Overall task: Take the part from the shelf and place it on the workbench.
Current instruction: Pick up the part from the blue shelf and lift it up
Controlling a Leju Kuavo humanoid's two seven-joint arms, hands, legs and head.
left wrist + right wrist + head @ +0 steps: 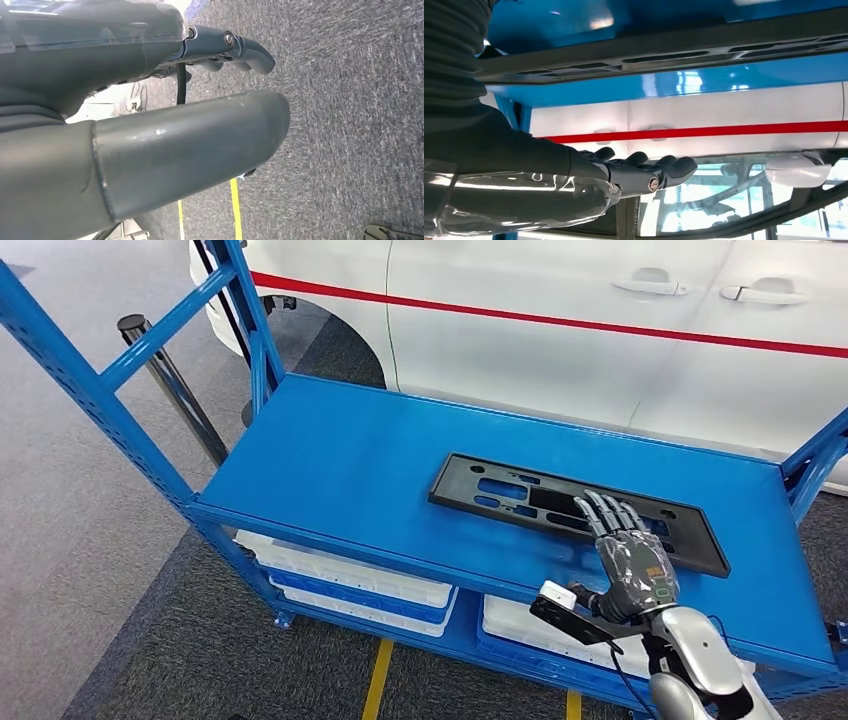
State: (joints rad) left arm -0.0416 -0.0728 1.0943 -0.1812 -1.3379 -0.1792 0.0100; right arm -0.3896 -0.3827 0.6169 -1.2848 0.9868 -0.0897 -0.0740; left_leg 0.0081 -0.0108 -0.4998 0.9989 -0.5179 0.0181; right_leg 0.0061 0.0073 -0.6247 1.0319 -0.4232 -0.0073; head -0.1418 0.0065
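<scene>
Head view, reading left to right. A blue shelf (340, 455) is standing in front of a white car (600, 320) that is carrying a red stripe (560, 318); white bins (350, 580) are sitting on the tier below the top deck. The part (520, 502), a flat black slotted plate, is lying on the top deck toward the right, well apart from the left posts. The right hand (625, 550) is reaching over the plate's near edge with its fingers (605, 510) extended and spread above the slots; whether they are touching the plate cannot be told, and nothing is being grasped. In the left wrist view, the left hand (150, 125) is hanging over grey carpet (350, 100), its fingers lying fairly straight and holding nothing. Judged progress: the task is only beginning. The part is not yet gripped, and lifting, carrying and setting it on the workbench are all remaining.
</scene>
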